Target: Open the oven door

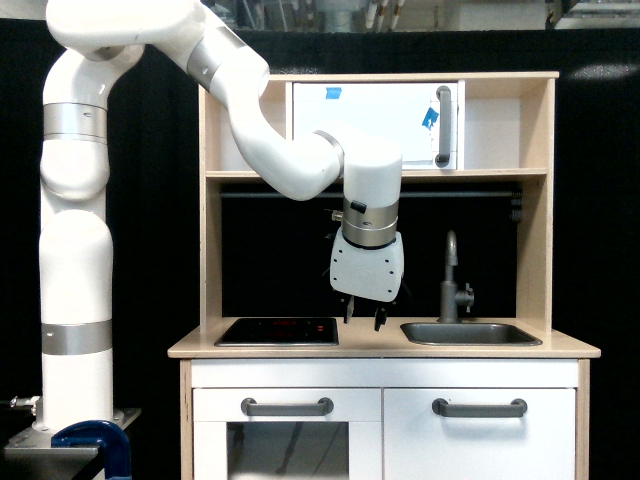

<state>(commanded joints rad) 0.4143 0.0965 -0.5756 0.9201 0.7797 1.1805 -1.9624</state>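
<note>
The gripper [364, 318] hangs pointing down over the wooden countertop [370, 345] of a play kitchen, between the black hob [277, 331] on the exterior view's left and the grey sink [470, 334] on the exterior view's right. Its two dark fingers [349, 309] stand apart with a clear gap between them and nothing held; the tips are just above the countertop, not touching it. The white arm [290, 160] bends up from the wrist, crosses in front of the upper shelf [480, 174] and the left part of the cabinet above it, then runs to a tall column at the exterior view's left.

The oven door [375, 125] sits closed in the upper cabinet, above and slightly to the exterior view's right of the gripper, well apart from it. Its vertical grey bar handle [443, 126] lies along the edge at the exterior view's right, with blue tape bits [430, 117] on the panel. The arm's forearm overlaps the door's lower left corner.

A grey tap [452, 280] stands behind the sink. Below the countertop are two white fronts with horizontal grey handles [287, 407]; the left one has a glass window [287, 449].
</note>
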